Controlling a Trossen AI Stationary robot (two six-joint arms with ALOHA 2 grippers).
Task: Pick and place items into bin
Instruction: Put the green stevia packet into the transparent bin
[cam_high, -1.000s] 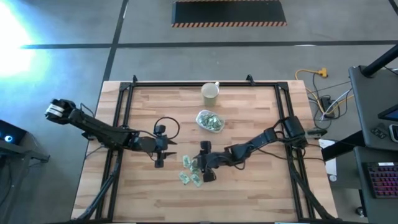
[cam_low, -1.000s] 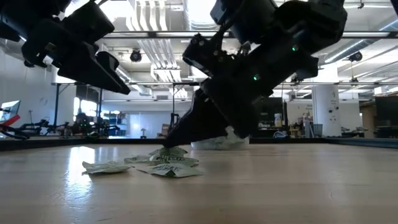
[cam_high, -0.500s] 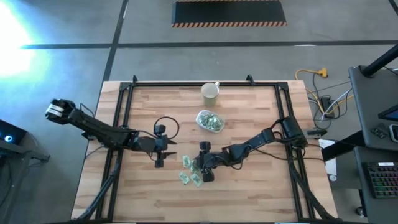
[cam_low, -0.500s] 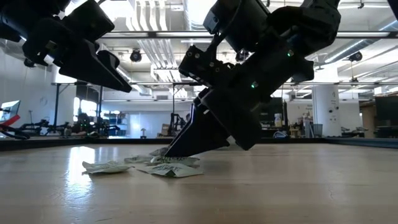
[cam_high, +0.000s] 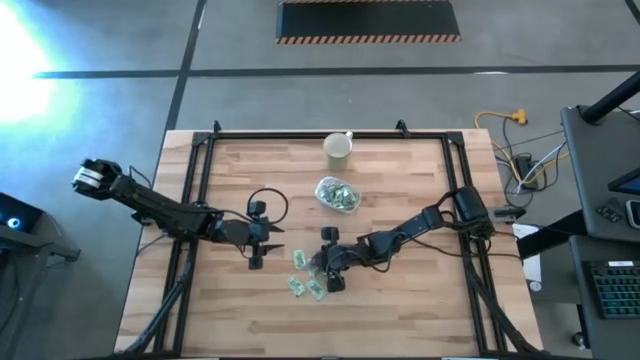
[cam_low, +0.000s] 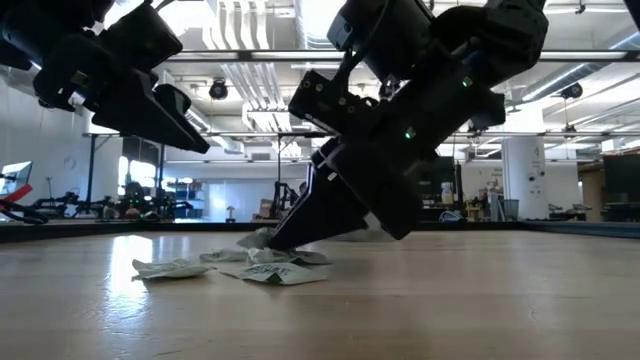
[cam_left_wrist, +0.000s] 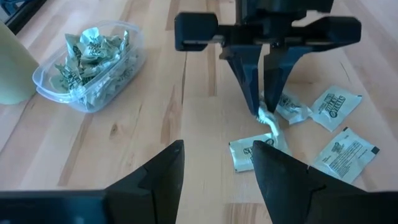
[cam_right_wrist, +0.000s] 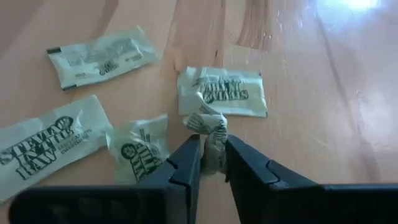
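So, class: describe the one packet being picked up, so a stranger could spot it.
Find the clear bin mid-table; nearer the front edge lie loose packets. The right end effector pinches one packet. It alone is crumpled and lifted; its neighbours lie flat.

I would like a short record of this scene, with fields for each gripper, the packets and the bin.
right gripper: shut on one crumpled packet, low over the loose packets
left gripper: open, holds nothing, beside the pile
loose packets: a few on the table
bin: holds many packets
cup: beyond the bin
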